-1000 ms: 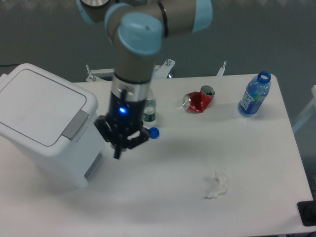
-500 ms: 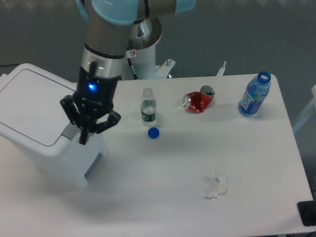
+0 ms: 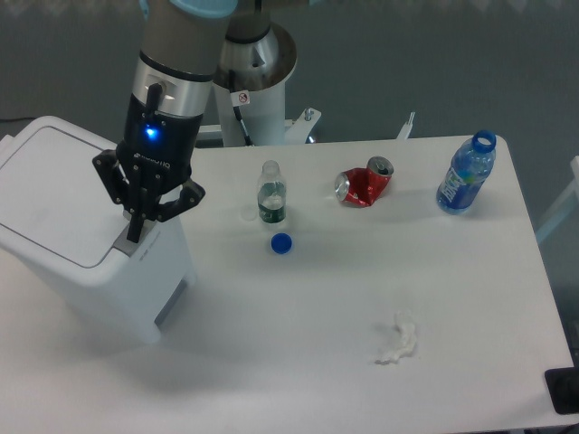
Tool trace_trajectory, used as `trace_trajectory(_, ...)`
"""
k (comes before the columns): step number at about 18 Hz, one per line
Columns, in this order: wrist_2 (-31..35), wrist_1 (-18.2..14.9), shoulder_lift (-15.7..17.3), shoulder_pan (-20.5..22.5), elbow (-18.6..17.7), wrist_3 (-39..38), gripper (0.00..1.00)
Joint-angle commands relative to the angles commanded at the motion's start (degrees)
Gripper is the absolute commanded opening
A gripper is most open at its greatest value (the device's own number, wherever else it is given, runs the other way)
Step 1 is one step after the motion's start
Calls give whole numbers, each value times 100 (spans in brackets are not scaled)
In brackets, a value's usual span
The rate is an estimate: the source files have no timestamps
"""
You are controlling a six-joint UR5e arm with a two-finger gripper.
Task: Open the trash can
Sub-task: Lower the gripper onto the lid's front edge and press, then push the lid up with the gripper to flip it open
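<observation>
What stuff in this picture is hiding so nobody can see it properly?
- The grey push-tab on the trash can: mostly covered by the gripper, so contact can't be judged.
- The gripper's fingers look pressed together, but it's too dark to be sure.
- The trash can's left side: cut off by the camera's left edge.
- The label on the small clear bottle: too small to read.
- A dark thing at the bottom right corner: cut off.

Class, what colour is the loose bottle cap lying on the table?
Blue. The cap shows clearly in the fixed camera view, just in front of the small clear bottle.
</observation>
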Motion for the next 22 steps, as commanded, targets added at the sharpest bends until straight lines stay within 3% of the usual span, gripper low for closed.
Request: trace_trajectory(22,35,9,-26,0,-141,53,0)
